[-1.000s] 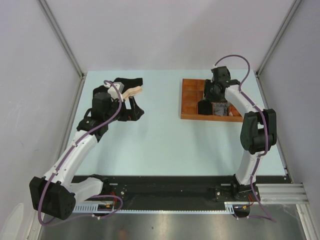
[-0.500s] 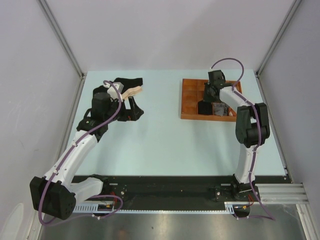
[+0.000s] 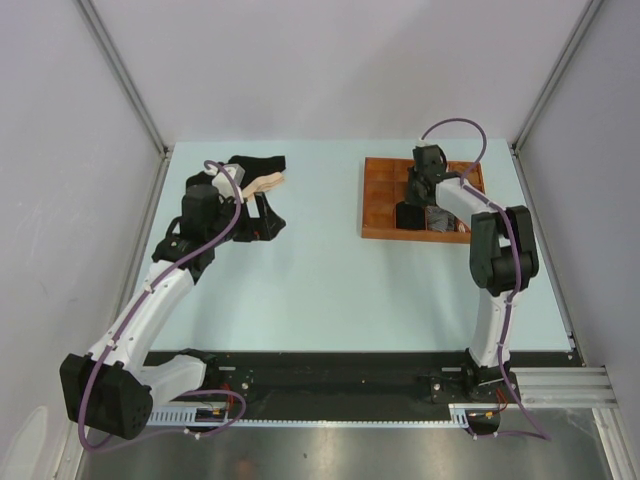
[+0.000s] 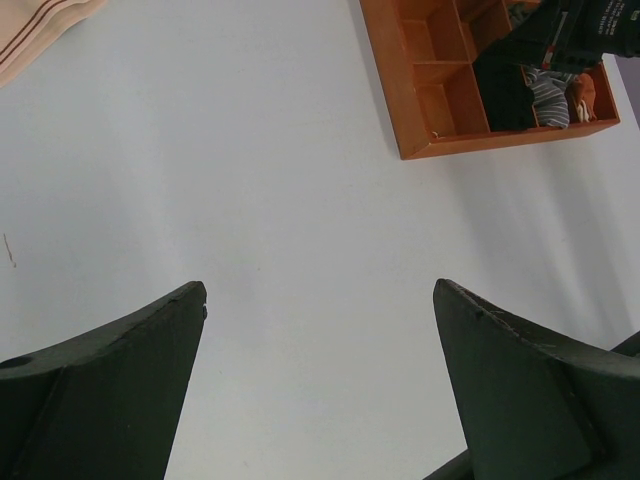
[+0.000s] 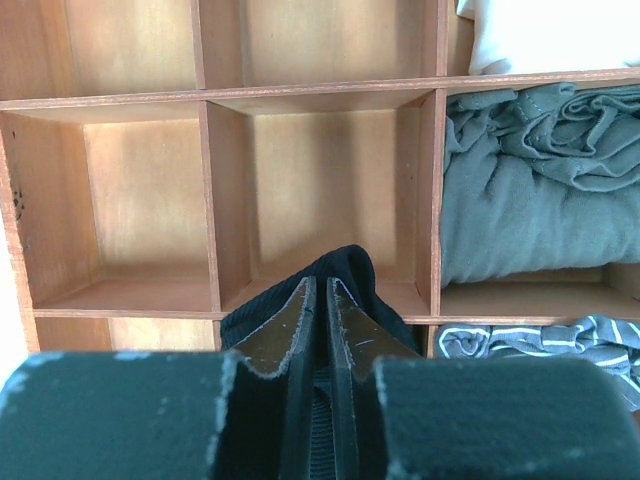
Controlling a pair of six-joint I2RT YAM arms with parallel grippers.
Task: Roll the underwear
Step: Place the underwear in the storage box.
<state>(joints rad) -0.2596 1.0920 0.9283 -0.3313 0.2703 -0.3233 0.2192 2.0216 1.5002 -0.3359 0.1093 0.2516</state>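
My right gripper [image 5: 322, 282] is inside the brown tray [image 3: 378, 205]. Its jaws are pressed together on a black brief [image 5: 345, 268], which bulges out in front of the fingertips over a compartment divider. In the top view the right gripper [image 3: 416, 198] sits above a dark bundle [image 3: 409, 215] in the tray's near row. The grey pin-striped boxer [image 5: 560, 340] lies rolled in the compartment to the right. A second black brief [image 3: 256, 164] with a beige waistband [image 3: 264, 183] lies at the far left of the table. My left gripper [image 4: 320, 290] is open and empty beside it, above bare table.
A grey-green garment [image 5: 530, 200] fills the tray compartment right of the black brief, and a white cloth [image 5: 540, 30] lies beyond it. Several compartments [image 5: 150, 200] to the left are bare wood. The enclosure's white walls stand close on both sides.
My right arm has folded in and its wrist has moved a little farther into the tray. The left arm has barely moved.
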